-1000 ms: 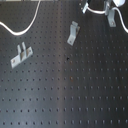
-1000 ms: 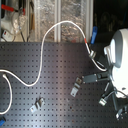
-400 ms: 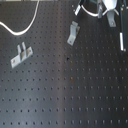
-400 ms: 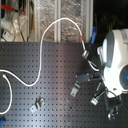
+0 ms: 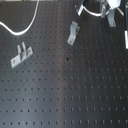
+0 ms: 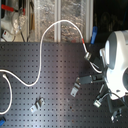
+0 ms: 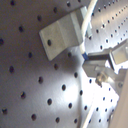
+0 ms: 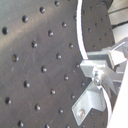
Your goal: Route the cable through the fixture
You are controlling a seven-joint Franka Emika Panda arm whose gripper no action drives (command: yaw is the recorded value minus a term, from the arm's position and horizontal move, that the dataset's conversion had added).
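Note:
The white cable (image 6: 46,37) runs from the second exterior view's left edge, loops up over the black perforated board and comes down to my gripper (image 6: 95,62) at the right. In both wrist views the cable (image 7: 86,27) (image 8: 78,35) passes into the metal fingers (image 7: 97,59), which look shut on it. A tilted metal bracket, the fixture (image 5: 73,33) (image 6: 75,90), stands just beside the gripper (image 5: 106,13). It is at the lower right of the first wrist view (image 7: 62,32), with the cable touching its edge.
A second small bracket (image 5: 21,54) (image 6: 37,104) stands farther along the board. In the second exterior view the white robot body (image 6: 117,60) rises at the right, with shelves and clutter (image 6: 15,20) behind the board's far edge.
In the second exterior view the arm has moved across toward the nearer bracket, taking the cable end with it. Neither bracket has moved.

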